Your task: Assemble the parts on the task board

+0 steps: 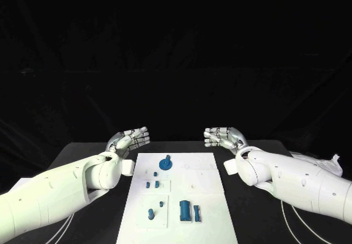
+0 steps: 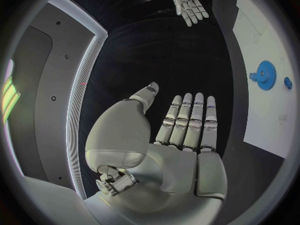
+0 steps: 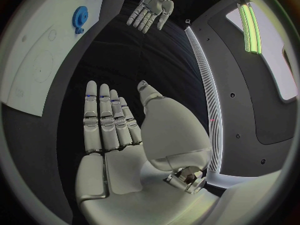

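Observation:
The white task board (image 1: 198,203) lies in the middle of the black table. A blue gear (image 1: 166,163) stands near its far end, also seen as the gear (image 2: 267,75) and the gear (image 3: 80,17). Small blue pegs (image 1: 154,184) sit mid-board, another blue peg (image 1: 152,214) stands near the front, and two blue blocks (image 1: 189,210) lie beside it. My left hand (image 1: 130,138) is raised beyond the board's far left corner, fingers straight, holding nothing. My right hand (image 1: 224,137) is raised beyond the far right corner, also flat and empty. Each hand's fingers point towards the other: left hand (image 2: 181,130), right hand (image 3: 119,130).
A crumpled white cloth (image 1: 323,165) lies at the table's right edge behind my right arm. Black table surface (image 1: 88,152) stretches on both sides of the board.

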Controlling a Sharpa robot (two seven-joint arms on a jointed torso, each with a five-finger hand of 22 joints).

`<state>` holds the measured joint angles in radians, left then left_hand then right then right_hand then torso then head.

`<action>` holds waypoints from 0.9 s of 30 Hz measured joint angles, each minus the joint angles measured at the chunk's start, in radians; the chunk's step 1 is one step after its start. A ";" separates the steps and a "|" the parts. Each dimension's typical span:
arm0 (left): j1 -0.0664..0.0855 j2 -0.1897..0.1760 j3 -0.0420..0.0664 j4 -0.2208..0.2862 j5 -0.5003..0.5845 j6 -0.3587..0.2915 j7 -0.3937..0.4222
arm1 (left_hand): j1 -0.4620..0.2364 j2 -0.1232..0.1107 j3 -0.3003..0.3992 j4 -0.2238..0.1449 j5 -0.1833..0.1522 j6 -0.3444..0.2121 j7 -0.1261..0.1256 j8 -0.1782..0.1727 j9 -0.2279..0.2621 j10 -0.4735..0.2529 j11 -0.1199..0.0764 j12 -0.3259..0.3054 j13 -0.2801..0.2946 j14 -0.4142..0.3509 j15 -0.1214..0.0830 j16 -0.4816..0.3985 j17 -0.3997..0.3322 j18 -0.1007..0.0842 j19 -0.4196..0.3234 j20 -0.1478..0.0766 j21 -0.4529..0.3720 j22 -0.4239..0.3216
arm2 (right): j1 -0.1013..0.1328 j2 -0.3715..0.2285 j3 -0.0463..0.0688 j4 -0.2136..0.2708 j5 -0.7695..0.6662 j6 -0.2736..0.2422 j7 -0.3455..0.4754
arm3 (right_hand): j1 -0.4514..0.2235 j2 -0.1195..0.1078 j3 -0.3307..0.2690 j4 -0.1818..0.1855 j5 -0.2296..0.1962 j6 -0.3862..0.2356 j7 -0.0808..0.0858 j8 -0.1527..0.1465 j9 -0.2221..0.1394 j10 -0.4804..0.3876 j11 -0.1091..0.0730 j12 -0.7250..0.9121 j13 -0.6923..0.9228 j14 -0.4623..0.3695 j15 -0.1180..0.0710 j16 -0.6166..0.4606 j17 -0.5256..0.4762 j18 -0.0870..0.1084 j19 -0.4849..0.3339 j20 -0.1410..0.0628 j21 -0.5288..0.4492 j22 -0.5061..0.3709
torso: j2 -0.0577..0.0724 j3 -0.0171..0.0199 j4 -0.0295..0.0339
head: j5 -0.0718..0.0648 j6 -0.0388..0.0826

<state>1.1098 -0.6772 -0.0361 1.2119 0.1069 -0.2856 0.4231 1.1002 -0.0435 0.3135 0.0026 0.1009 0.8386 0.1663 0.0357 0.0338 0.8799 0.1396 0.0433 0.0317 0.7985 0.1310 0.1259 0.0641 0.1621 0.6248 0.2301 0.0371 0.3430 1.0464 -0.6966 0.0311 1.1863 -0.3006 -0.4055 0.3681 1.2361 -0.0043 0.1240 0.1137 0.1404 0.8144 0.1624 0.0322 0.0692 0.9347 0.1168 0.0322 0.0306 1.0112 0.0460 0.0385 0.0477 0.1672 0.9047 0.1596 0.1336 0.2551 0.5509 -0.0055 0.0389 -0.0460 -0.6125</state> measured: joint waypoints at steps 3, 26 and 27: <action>-0.005 -0.009 0.003 0.025 0.000 -0.014 0.000 | -0.128 0.017 -0.037 -0.001 -0.023 -0.098 -0.020 -0.014 -0.013 -0.102 -0.016 -0.017 -0.012 -0.093 -0.015 -0.015 -0.025 -0.012 -0.073 -0.027 -0.014 -0.040 | 0.001 -0.008 -0.003 0.035 0.010 -0.013 0.001 | -0.144 0.002 -0.014 -0.014 -0.017 -0.095 -0.019 -0.012 -0.027 -0.110 -0.014 -0.012 -0.012 -0.118 -0.018 -0.015 -0.019 -0.021 -0.106 -0.019 -0.015 -0.030 | -0.001 0.0003 -0.0079 | 0.013 0.003; -0.059 -0.103 0.035 0.353 -0.078 -0.419 0.061 | -0.721 0.043 -0.204 -0.001 -0.094 -0.550 -0.154 -0.029 -0.032 -0.578 -0.134 -0.036 -0.030 -0.524 -0.126 -0.116 -0.062 -0.131 -0.410 -0.183 -0.031 -0.225 | 0.003 -0.083 -0.031 0.382 0.269 -0.327 0.117 | -0.812 0.004 -0.116 -0.112 -0.131 -0.536 -0.150 -0.025 -0.067 -0.615 -0.114 -0.026 -0.029 -0.665 -0.046 -0.035 -0.046 -0.138 -0.595 -0.148 -0.123 -0.186 | -0.007 0.0056 -0.0388 | 0.046 0.013; -0.059 -0.103 0.035 0.355 -0.080 -0.430 0.064 | -0.737 0.044 -0.208 -0.004 -0.094 -0.563 -0.156 -0.029 -0.033 -0.590 -0.134 -0.036 -0.030 -0.536 -0.127 -0.119 -0.062 -0.131 -0.418 -0.191 -0.031 -0.230 | 0.003 -0.084 -0.031 0.382 0.274 -0.333 0.119 | -0.830 0.004 -0.116 -0.112 -0.131 -0.547 -0.152 -0.025 -0.067 -0.628 -0.115 -0.026 -0.029 -0.679 -0.046 -0.035 -0.046 -0.138 -0.608 -0.150 -0.126 -0.197 | -0.007 0.0056 -0.0388 | 0.046 0.013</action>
<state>1.0507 -0.7806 -0.0013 1.5665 0.0264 -0.7152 0.4869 0.3632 0.0000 0.1057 -0.0016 0.0064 0.2760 0.0105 0.0066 0.0013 0.2895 0.0055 0.0069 0.0013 0.2628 0.0041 0.0066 0.0022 0.0309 0.2066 0.0388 0.0061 0.1129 1.0493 -0.7802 -0.0002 1.5680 -0.0261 -0.7383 0.4876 0.4064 0.0001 0.0083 0.0013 0.0089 0.2672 0.0104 0.0070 0.0022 0.3067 0.0022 0.0065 0.0014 0.3320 0.0003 0.0039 0.0014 0.0290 0.2971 0.0099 0.0076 0.0585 0.5443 0.0001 0.0001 0.0000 -0.6000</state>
